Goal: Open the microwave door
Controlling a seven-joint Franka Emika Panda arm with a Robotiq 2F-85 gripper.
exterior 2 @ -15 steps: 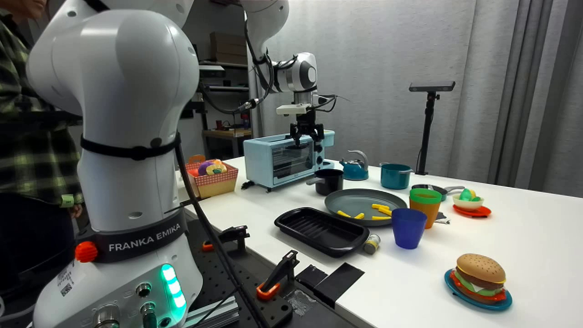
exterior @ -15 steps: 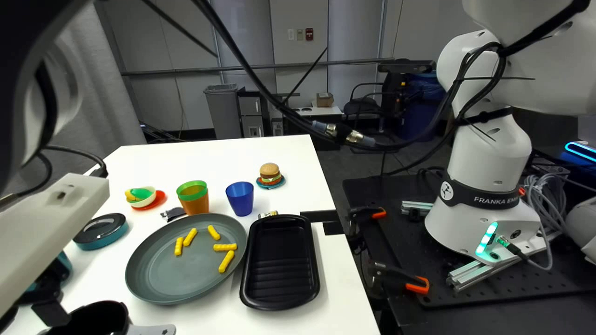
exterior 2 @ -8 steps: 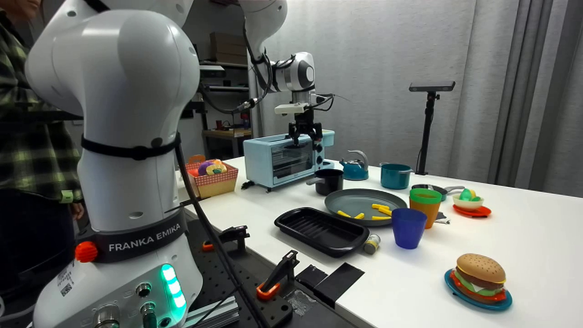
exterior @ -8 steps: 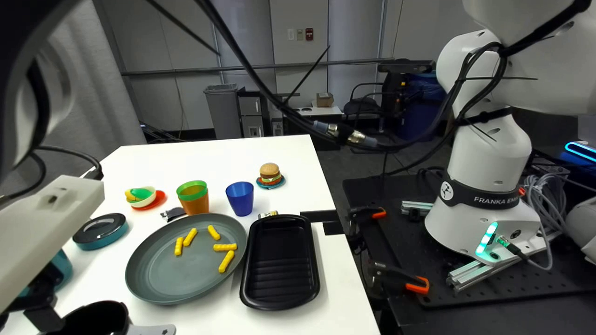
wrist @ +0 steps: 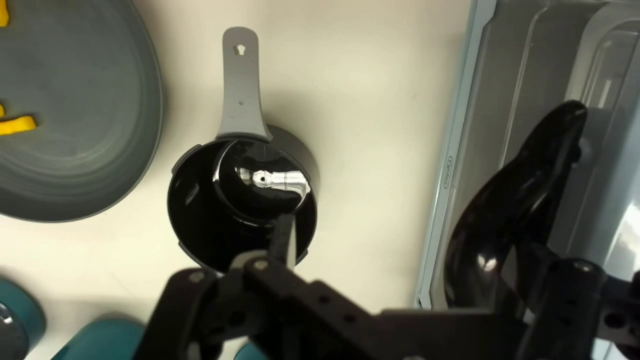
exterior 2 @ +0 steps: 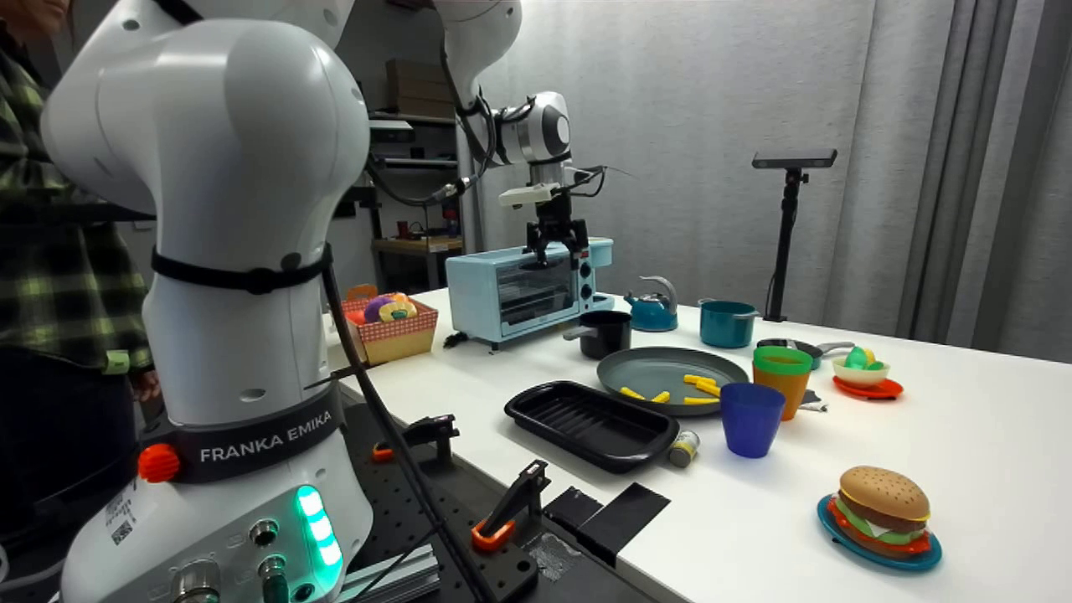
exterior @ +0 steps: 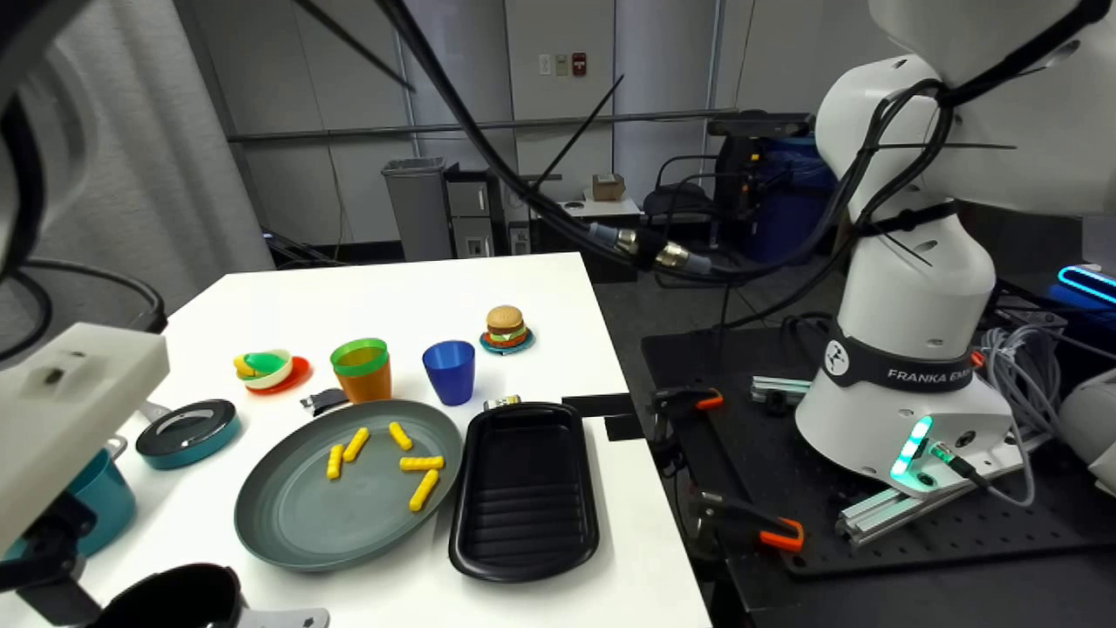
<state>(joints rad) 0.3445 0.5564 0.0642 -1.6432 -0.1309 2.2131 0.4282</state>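
Pointing down with gripper (wrist: 406,240) spread wide, likely to hook black handle (wrist: 507,202); can't tell if touching. Poised by apparently shut microwave door (exterior 2: 536,293), far in an exterior view, left of kettle (exterior 2: 651,314). Should mind pot (wrist: 240,197) in front.

Yellow sticks (exterior: 356,445) on a gray plate (exterior: 305,510) in an exterior view. Around it: green and orange cups (exterior: 364,379) at twelve o'clock, a black tray (exterior: 527,475) at three, a black pot (exterior: 196,595) at eight, a white bowl (exterior: 277,377) at eleven.
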